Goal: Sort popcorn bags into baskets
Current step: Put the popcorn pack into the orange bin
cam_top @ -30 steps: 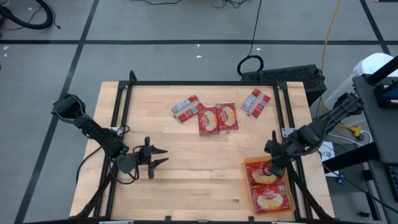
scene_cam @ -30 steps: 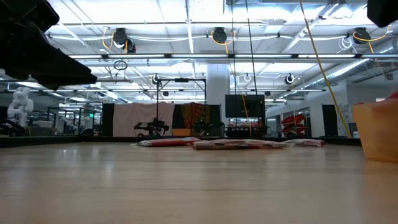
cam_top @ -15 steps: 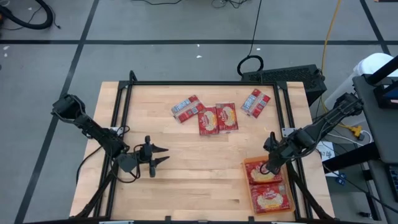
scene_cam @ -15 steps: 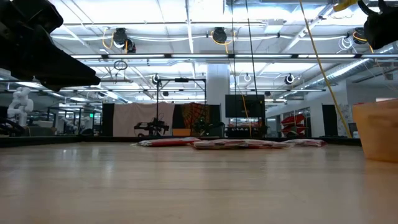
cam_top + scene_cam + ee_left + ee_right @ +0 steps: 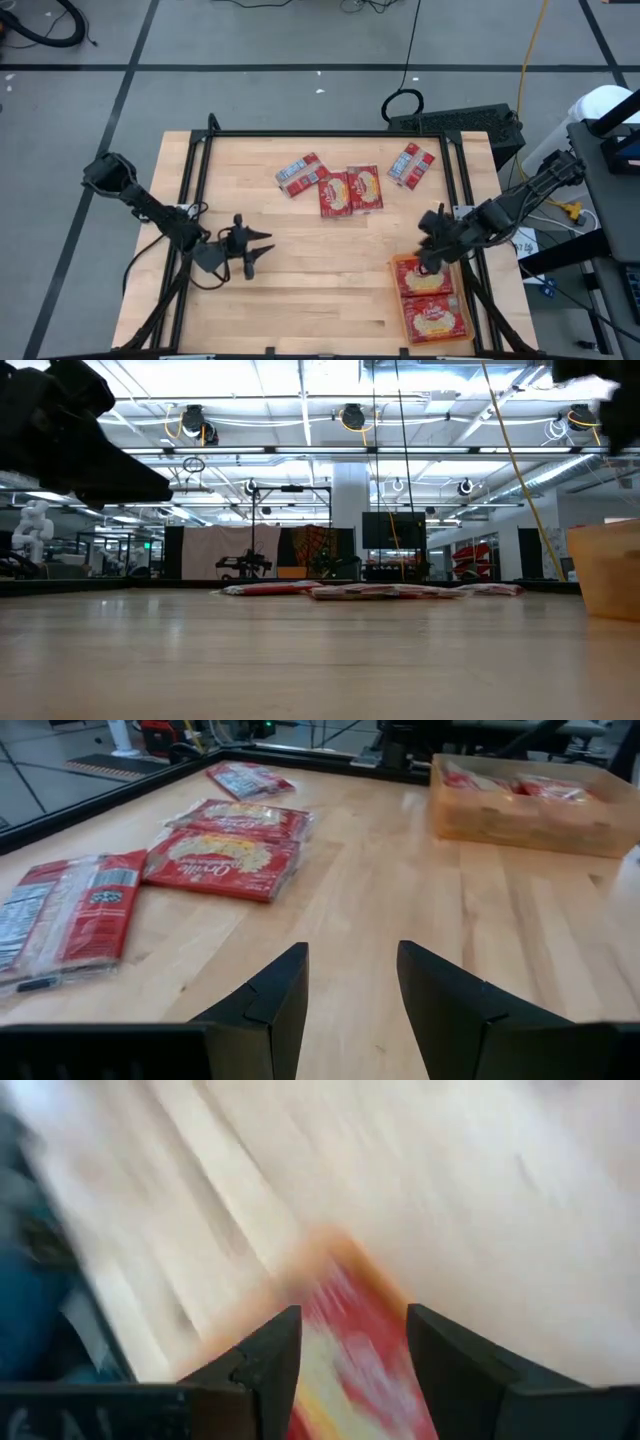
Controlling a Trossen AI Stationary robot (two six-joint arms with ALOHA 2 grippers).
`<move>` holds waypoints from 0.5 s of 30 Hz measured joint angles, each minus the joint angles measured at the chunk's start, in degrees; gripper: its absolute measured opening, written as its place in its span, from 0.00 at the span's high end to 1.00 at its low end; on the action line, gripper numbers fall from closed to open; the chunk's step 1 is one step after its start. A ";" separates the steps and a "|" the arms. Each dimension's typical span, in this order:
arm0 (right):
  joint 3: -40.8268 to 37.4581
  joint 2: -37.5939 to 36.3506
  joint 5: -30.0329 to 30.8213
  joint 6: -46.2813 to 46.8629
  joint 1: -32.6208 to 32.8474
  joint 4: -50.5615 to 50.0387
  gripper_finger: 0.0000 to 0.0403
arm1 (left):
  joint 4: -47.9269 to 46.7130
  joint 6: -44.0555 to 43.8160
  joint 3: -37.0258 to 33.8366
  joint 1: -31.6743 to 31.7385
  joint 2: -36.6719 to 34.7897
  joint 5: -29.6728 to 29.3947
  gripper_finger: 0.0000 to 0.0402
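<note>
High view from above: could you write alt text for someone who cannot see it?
Seen from above, a wooden table holds four red popcorn bags near its far edge and an orange basket with two more bags at the near right corner. The right gripper hangs open just beyond the basket; the left gripper waits open at centre-left.
</note>
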 joint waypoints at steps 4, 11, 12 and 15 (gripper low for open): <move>0.00 0.98 13.00 -10.35 0.02 13.27 0.57 | 0.00 -0.02 0.00 1.68 0.00 0.62 0.61; 0.00 9.02 27.89 -31.43 -1.17 34.78 0.57 | 0.01 2.87 0.00 4.49 0.00 2.32 0.60; 0.00 10.62 28.47 -33.81 -1.93 36.93 0.57 | 0.02 3.31 0.00 5.07 0.00 2.85 0.59; 0.00 15.54 28.71 -39.30 -5.02 39.56 0.57 | 0.01 4.41 0.00 6.82 0.00 3.31 0.53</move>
